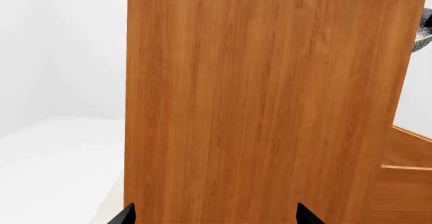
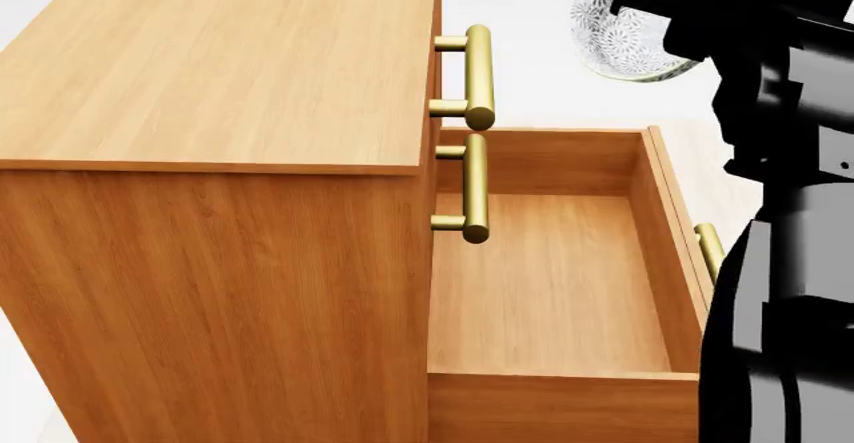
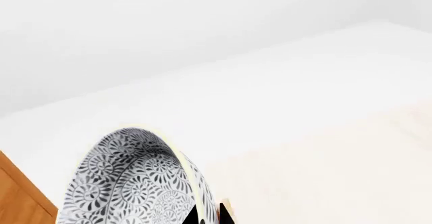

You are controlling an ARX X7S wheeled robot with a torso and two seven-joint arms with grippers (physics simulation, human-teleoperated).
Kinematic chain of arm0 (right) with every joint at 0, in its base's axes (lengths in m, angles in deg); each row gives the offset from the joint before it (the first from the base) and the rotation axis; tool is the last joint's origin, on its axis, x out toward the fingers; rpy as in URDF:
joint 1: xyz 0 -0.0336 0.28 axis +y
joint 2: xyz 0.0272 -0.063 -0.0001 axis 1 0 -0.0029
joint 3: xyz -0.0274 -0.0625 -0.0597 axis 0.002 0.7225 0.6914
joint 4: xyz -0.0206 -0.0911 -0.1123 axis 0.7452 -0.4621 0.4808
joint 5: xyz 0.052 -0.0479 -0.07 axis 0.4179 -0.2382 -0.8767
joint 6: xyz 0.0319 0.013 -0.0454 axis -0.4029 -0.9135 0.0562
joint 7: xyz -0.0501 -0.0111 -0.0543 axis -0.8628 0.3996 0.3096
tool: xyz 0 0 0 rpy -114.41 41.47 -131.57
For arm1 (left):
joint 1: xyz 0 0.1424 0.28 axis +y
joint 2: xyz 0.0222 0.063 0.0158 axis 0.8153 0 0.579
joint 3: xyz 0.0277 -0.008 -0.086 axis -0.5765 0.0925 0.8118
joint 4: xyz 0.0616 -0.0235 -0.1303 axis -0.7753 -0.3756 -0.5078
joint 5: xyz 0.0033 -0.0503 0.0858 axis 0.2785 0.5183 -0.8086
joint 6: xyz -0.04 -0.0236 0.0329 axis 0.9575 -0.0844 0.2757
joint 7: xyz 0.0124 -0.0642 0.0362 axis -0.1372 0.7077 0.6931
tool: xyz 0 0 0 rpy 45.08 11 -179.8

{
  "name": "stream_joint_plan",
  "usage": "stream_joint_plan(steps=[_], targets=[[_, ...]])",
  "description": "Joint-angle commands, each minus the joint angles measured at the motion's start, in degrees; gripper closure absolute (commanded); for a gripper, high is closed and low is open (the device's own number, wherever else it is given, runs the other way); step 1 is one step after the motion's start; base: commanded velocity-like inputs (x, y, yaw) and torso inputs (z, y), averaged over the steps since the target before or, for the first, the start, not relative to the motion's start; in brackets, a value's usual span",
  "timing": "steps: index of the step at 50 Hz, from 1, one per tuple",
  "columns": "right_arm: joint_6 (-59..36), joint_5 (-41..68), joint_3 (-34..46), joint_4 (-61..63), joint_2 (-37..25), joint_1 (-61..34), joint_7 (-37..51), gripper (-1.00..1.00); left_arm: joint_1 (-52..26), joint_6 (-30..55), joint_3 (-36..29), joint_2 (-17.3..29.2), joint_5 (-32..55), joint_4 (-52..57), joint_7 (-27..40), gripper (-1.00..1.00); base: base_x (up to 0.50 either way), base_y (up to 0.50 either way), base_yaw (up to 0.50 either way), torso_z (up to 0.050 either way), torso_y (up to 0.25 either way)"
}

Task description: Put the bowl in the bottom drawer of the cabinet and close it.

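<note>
White bowl (image 2: 625, 25), blue-grey floral pattern

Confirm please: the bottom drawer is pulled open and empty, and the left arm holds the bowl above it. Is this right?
One thing is wrong: the right arm holds the bowl, not the left, as the head view shows. Its jaws pinch the rim in the right wrist view. The bottom drawer is indeed open and empty.
</note>
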State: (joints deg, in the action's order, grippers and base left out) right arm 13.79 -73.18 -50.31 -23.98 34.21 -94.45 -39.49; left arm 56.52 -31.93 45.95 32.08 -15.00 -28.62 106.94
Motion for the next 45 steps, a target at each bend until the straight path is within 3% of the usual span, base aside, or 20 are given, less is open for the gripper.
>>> stream_joint_plan(steps=[1, 45], targets=[[-0.7, -4.2, -4.0, 0.0, 1.0, 1.1, -2.3, 1.00, -0.1, 0.3, 0.0, 0.2, 0.3, 0.3, 0.2, -1.00, 0.00, 0.00, 0.00, 0.000, 0.000], [-1.5, -7.6, -6.2, 0.0, 1.7, 7.0, -5.5, 1.00, -0.3, 0.0, -0.5, 0.5, 0.0, -0.1, 0.6, -1.00, 0.00, 0.00, 0.00, 0.000, 0.000]])
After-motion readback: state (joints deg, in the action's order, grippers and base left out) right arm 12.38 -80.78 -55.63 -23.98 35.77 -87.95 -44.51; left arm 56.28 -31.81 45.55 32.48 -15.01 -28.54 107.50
